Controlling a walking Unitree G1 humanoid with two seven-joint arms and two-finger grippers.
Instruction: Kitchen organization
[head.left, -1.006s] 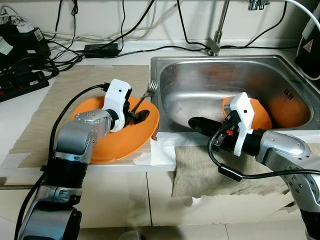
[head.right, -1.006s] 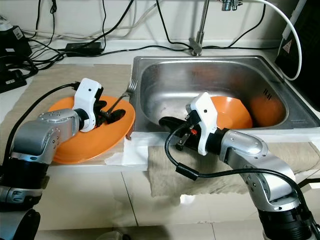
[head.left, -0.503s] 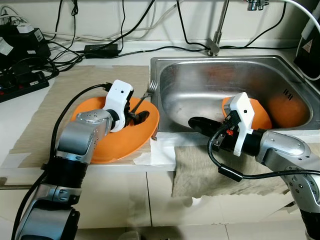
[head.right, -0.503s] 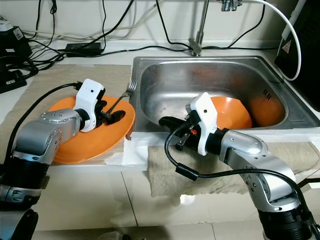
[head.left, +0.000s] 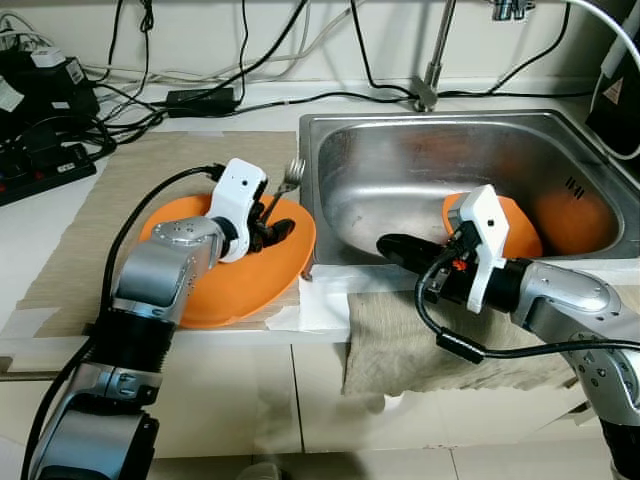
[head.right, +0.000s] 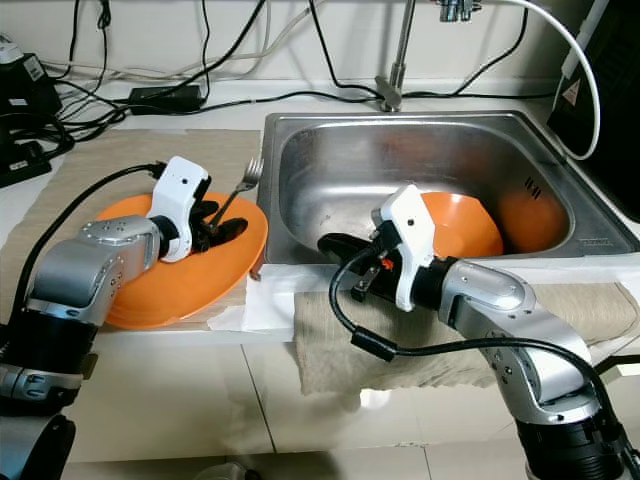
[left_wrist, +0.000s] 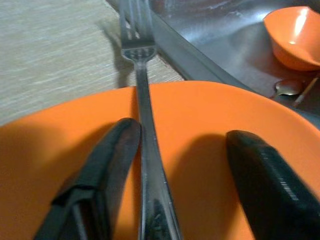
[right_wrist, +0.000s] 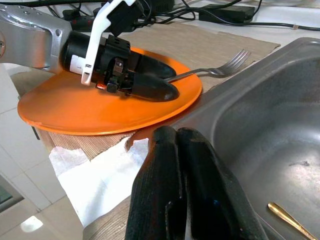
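Fork (head.left: 283, 190) lies w/ handle between open fingers of left gripper (head.left: 270, 232), on orange plate (head.left: 225, 290) on counter left of sink (head.left: 395, 170); tines raised toward sink rim. Right gripper (head.left: 393, 247), fingers pressed together, is seen at sink's near edge. Orange bowl (head.left: 520, 230) is noted inside.
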